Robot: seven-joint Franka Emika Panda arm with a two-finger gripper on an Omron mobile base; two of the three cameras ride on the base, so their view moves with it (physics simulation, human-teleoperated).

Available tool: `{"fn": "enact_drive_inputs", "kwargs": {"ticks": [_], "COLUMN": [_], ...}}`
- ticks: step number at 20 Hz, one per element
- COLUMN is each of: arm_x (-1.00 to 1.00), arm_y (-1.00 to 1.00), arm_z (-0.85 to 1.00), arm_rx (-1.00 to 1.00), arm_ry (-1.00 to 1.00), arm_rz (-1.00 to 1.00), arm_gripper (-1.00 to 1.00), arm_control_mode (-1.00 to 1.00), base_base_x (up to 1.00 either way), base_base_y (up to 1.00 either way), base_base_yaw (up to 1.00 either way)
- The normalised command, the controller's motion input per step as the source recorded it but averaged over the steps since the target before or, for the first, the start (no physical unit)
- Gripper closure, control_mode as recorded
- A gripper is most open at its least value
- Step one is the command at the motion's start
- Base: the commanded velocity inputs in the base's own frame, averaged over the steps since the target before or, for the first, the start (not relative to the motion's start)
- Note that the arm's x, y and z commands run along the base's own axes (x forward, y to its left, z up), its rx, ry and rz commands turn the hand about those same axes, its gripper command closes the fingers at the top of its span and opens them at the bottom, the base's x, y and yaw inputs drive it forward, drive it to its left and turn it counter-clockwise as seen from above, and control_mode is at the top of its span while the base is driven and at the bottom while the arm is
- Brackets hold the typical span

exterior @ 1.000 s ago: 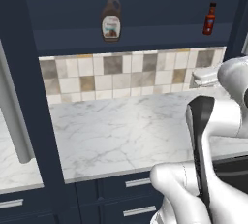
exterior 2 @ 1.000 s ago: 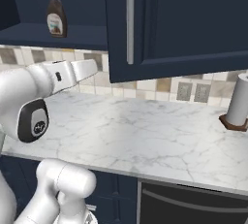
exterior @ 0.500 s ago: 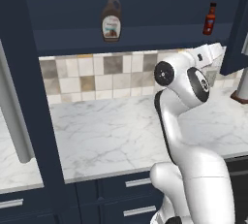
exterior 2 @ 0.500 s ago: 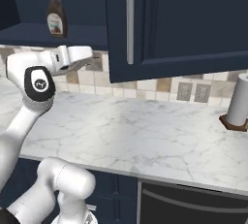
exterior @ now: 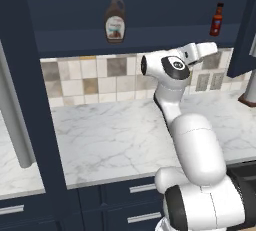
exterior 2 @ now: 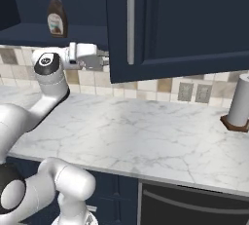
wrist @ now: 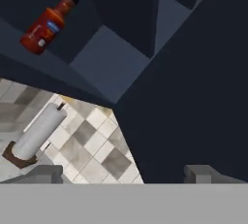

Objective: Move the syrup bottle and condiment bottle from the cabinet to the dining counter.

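Two bottles are stored upright on the open cabinet (exterior: 150,40) shelf: the syrup bottle (exterior: 114,17) toward its left end, the condiment bottle (exterior: 216,20) near its right end. The gripper (wrist: 123,172) is raised below the shelf edge, spread wide and empty, presumably for an approach.

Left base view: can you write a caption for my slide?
Robot's open gripper reaches up beneath the cabinet shelf holding the syrup bottle and condiment bottle.
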Motion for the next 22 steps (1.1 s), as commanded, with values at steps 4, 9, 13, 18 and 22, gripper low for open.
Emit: {"fn": "enact_drive_inputs", "kwargs": {"ticks": [4, 9, 13, 18, 22], "arm_x": [-0.04, -0.46, -1.0, -1.0, -1.0], "arm_y": [-0.61, -0.74, -0.8, -0.88, -0.98], "arm_z": [0.38, 0.15, 0.0, 0.0, 0.0], "arm_rx": [0.0, 0.0, 0.0, 0.0, 0.0], "arm_ry": [0.09, 0.03, -0.04, -0.1, -0.13], "arm_rz": [-0.33, -0.27, -0.27, -0.25, -0.22], "arm_gripper": [-1.0, -1.0, -1.0, -1.0, -1.0], "arm_control_mode": [-1.0, -1.0, -1.0, -1.0, -1.0], "base_base_x": [0.0, 0.0, 0.0, 0.0, 0.0], "base_base_y": [0.0, 0.0, 0.0, 0.0, 0.0], "base_base_yaw": [0.0, 0.0, 0.0, 0.0, 0.0]}}
